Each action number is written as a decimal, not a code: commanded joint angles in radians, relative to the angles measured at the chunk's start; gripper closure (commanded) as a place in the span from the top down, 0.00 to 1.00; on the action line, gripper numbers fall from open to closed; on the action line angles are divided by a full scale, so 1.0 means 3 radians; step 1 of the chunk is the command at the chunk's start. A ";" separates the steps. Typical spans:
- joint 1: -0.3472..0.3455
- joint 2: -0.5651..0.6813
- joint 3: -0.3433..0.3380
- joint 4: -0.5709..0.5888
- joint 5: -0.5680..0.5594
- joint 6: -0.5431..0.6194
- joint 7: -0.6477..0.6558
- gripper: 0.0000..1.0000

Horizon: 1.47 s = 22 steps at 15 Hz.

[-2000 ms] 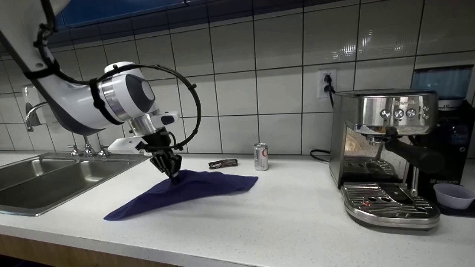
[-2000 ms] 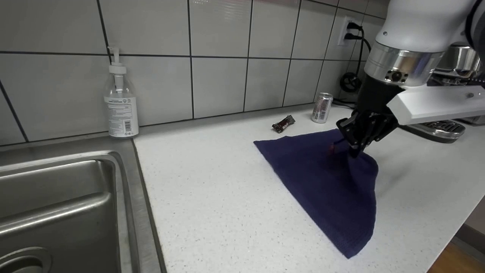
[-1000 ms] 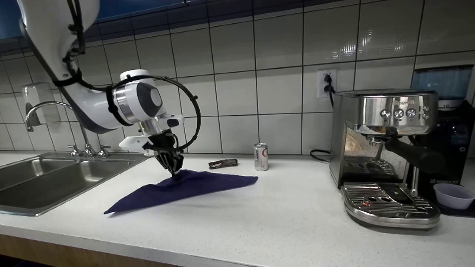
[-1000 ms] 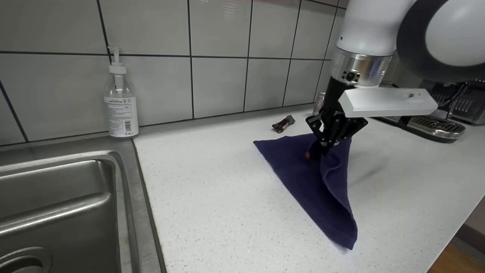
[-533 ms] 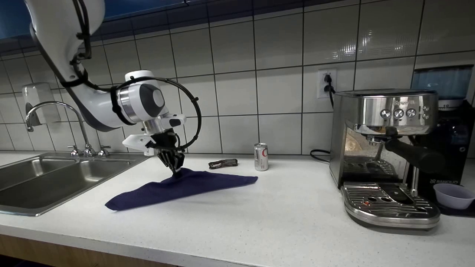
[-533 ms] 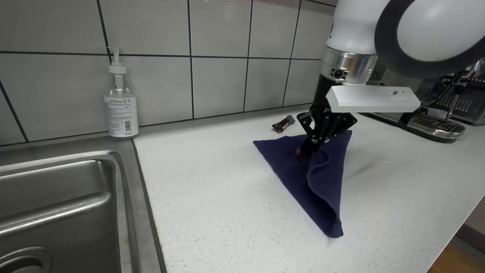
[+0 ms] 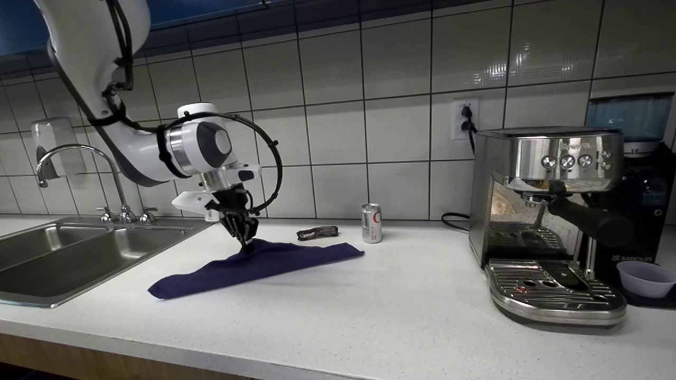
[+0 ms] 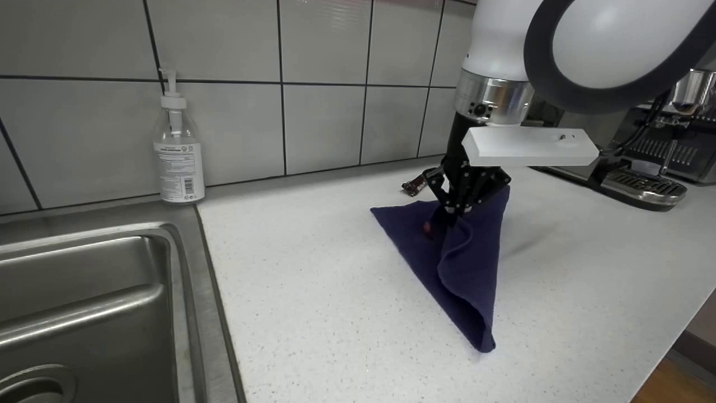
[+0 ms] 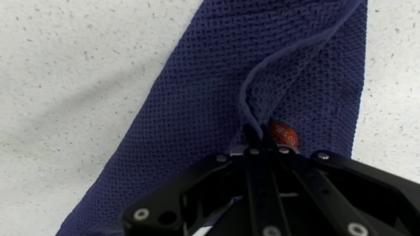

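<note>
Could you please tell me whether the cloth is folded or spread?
Partly folded: the cloth doubles over itself, its hem pinched in the gripper.

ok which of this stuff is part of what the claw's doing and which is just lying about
Looks part of the job:
purple cloth, raised where it's pinched
claw, shut on it
red label against the cloth

Looks just lying about:
silver can, upright
dark packet
coffee machine
black appliance, partly behind it
pale bowl
pump bottle, standing
</note>
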 commanded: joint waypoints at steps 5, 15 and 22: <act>0.0081 0.0130 -0.0045 0.0238 0.0114 -0.0196 -0.0108 0.01; 0.0046 0.0162 -0.0036 0.0362 0.0319 -0.0291 -0.0184 0.01; 0.0054 0.0209 -0.0054 0.0426 0.0355 -0.0313 -0.0230 0.01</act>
